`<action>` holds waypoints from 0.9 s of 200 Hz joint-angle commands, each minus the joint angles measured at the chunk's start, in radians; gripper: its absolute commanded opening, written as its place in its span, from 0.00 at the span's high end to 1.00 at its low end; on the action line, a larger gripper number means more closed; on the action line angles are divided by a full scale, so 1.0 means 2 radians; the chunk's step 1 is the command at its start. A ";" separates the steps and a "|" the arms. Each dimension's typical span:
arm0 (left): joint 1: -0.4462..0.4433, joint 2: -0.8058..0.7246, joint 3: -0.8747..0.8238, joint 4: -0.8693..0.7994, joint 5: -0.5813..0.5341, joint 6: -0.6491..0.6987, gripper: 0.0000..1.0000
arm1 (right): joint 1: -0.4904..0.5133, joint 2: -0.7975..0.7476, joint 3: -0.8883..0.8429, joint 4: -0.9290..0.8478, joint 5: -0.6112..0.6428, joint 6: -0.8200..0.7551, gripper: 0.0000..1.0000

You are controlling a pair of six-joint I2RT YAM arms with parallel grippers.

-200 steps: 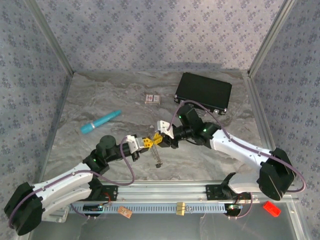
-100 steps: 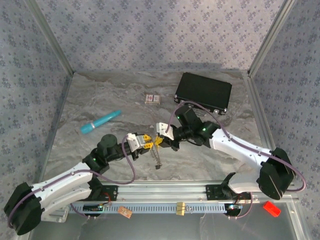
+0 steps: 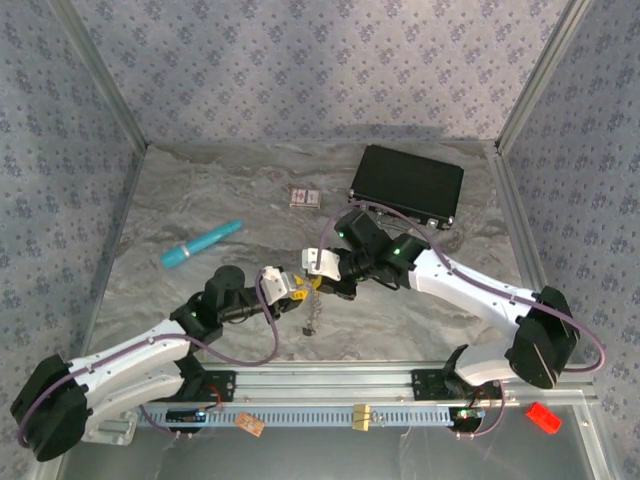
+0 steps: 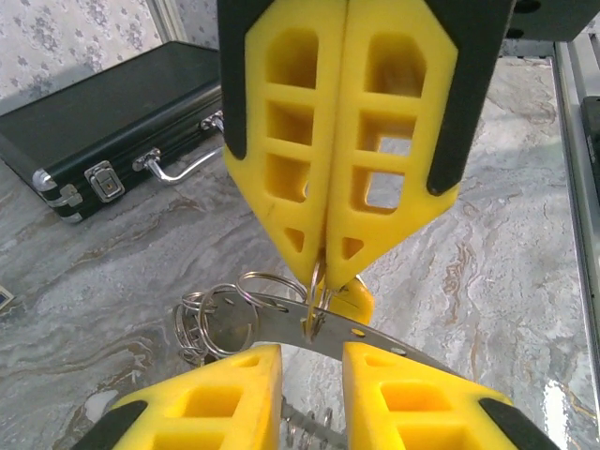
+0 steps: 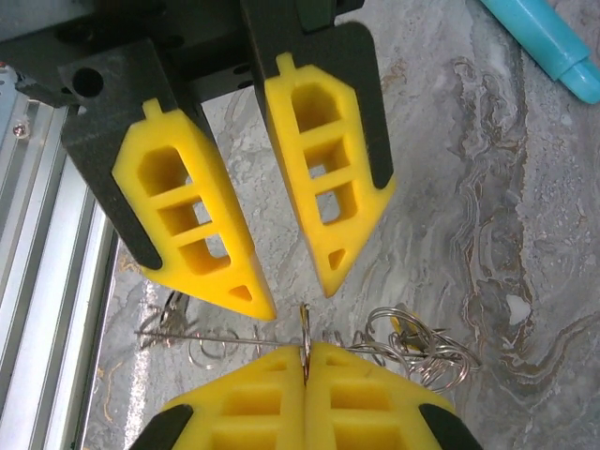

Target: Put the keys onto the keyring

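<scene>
Pinching tight, the right gripper has its yellow pads pressed flat together on a thin silvery loop, the keyring. It holds the loop edge-on, up over the table, which leaves both sides free for threading.

Facing it nose to nose, the left gripper stands partly open, fingers apart and nothing clamped between them. Its tips sit just beside the loop, as though lining up for a fresh bite.

Out from the pinch hangs a bundle: a curved metal band with holes along it, a tangle of small split rings, and the yellow-headed key tucked just behind the right fingertips. From above, the whole lot dangles between the two grippers.

Whether that yellow key is already threaded on the loop or only caught against it, I can't tell; the metal overlaps too much.

My read is that one arm anchors the ring so the other can work a key onto it. The black case and the teal pen lie well apart, out of play.
</scene>
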 commanded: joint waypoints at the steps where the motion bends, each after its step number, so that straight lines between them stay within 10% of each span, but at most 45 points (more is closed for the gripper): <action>1: -0.003 0.006 0.023 0.015 0.018 0.005 0.78 | 0.006 0.003 0.025 -0.012 -0.001 -0.009 1.00; 141: -0.004 0.002 0.018 0.030 0.022 0.001 1.00 | 0.012 -0.005 0.007 0.002 -0.025 -0.003 1.00; 159: -0.004 -0.001 0.007 0.053 0.022 -0.007 1.00 | -0.009 -0.026 -0.022 0.040 -0.055 0.029 0.74; 180: -0.003 -0.003 0.000 0.069 0.023 -0.015 1.00 | -0.033 -0.042 -0.057 0.080 -0.086 0.071 0.65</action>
